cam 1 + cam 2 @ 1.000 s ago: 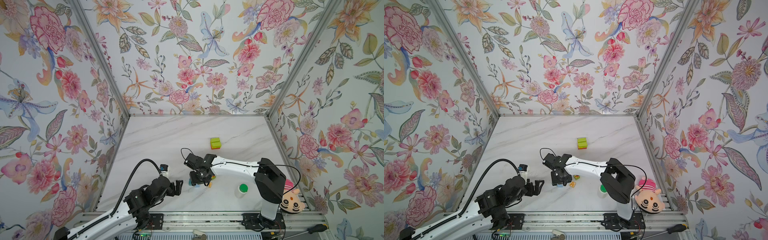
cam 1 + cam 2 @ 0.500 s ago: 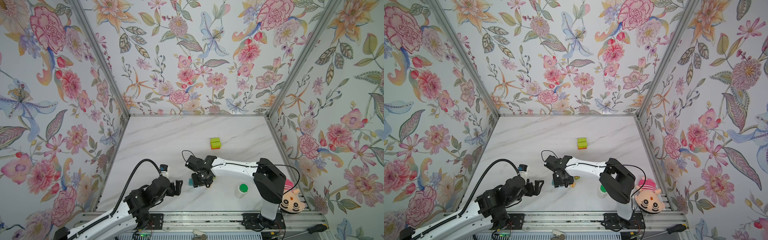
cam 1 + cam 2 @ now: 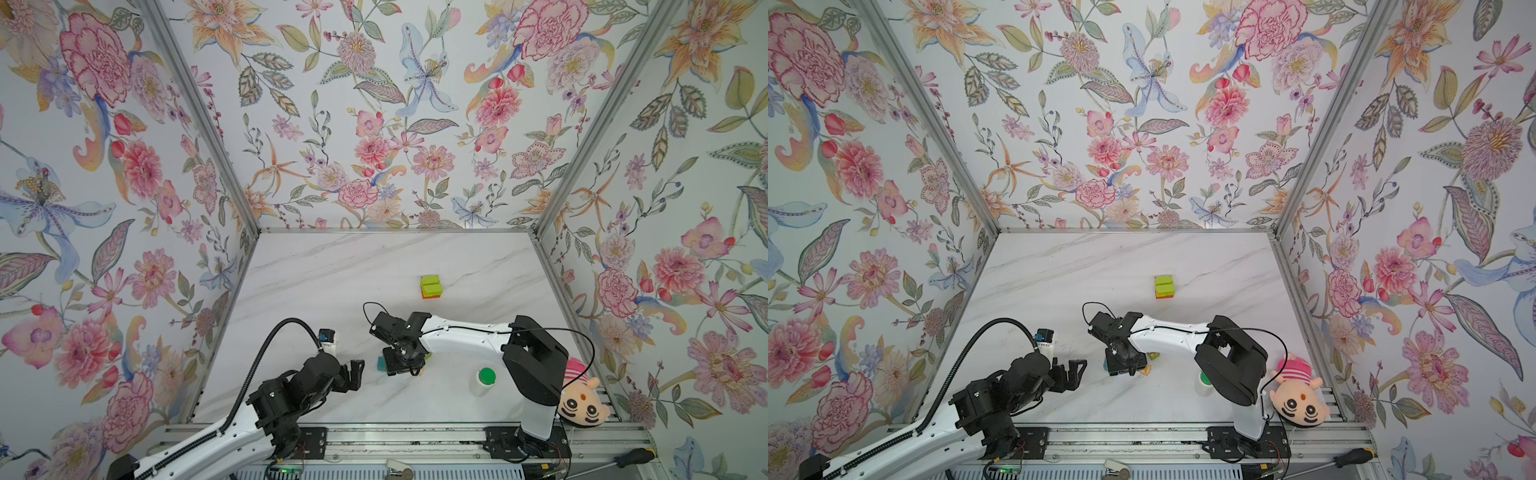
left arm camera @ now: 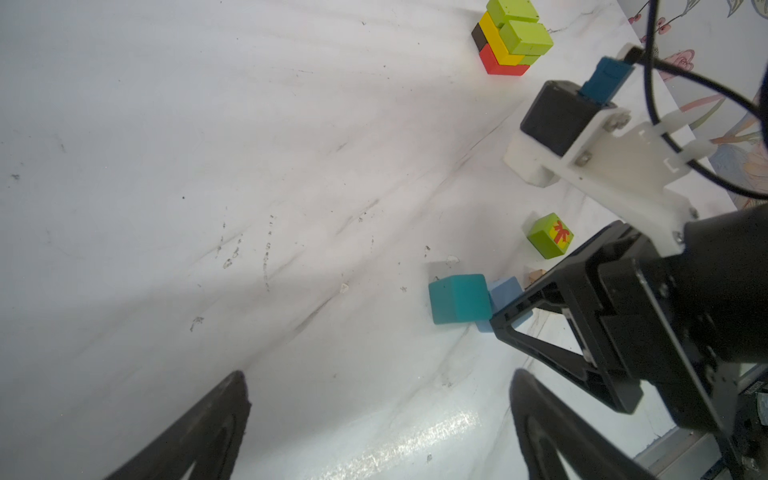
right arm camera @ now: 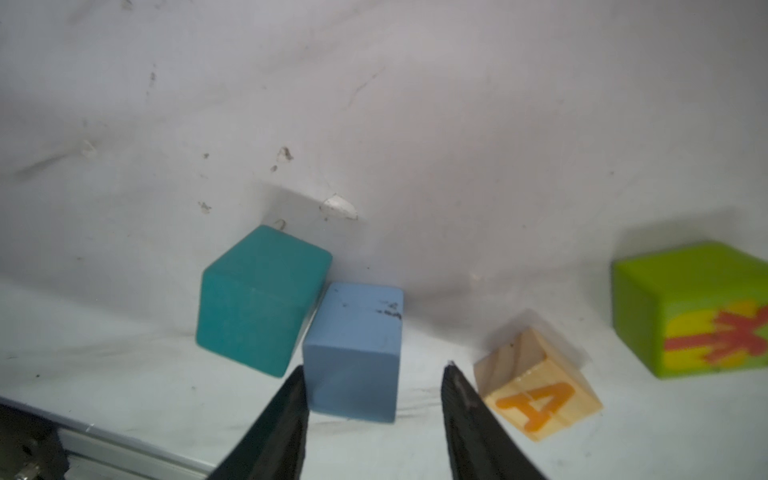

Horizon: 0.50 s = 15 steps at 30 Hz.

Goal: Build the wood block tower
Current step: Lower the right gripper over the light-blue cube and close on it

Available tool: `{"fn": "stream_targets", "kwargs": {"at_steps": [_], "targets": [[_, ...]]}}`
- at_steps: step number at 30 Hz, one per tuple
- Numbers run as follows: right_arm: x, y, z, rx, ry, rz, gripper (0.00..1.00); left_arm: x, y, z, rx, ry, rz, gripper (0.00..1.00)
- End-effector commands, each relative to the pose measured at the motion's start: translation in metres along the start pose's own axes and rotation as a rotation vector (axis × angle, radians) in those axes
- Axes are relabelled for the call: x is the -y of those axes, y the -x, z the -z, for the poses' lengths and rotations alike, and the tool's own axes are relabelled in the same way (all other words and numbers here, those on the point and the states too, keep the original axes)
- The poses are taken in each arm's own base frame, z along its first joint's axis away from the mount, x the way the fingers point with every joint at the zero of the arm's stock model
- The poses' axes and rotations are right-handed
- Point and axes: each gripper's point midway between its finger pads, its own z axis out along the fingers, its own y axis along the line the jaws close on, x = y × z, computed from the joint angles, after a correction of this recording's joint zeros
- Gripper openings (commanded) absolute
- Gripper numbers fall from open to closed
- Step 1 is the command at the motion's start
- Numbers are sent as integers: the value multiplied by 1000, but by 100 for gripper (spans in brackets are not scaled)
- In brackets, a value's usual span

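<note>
The tower point(image 3: 430, 286) point(image 3: 1164, 286) point(image 4: 513, 37) is a low stack with brown and red blocks at the bottom, yellow above and lime-green oblongs on top. It stands on the far middle of the table. My right gripper point(image 5: 374, 368) point(image 3: 401, 365) is open and straddles the light-blue cube point(image 5: 353, 353). One finger touches the cube and the other stands off it. The teal cube point(image 5: 259, 299) point(image 4: 457, 298) touches the light-blue one. The tan "A" cube point(image 5: 536, 395) and the green red-marked cube point(image 5: 690, 311) point(image 4: 550, 235) lie beside them. My left gripper point(image 4: 380, 374) point(image 3: 356, 372) is open and empty, just left of the cubes.
A white bottle with a green cap point(image 3: 485, 376) stands near the right arm's base. A plush doll point(image 3: 582, 405) lies at the front right corner and a screwdriver point(image 3: 633, 457) on the rail. Floral walls enclose three sides.
My right gripper has sunk slightly over the loose cubes and its jaws have narrowed around the light-blue cube. The left arm has not moved.
</note>
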Motion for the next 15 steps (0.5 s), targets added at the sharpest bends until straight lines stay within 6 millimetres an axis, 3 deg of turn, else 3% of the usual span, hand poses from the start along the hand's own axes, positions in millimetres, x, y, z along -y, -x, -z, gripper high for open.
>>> {"fn": "stream_targets", "kwargs": {"at_steps": [1,15], "targets": [[6,-1,-6,-12,-27,-1,52,-4,-2,1,2,20,-1,99],[6,7,-5,-6,-18,20,51,-3,0,0,4,25,-15,99]]}}
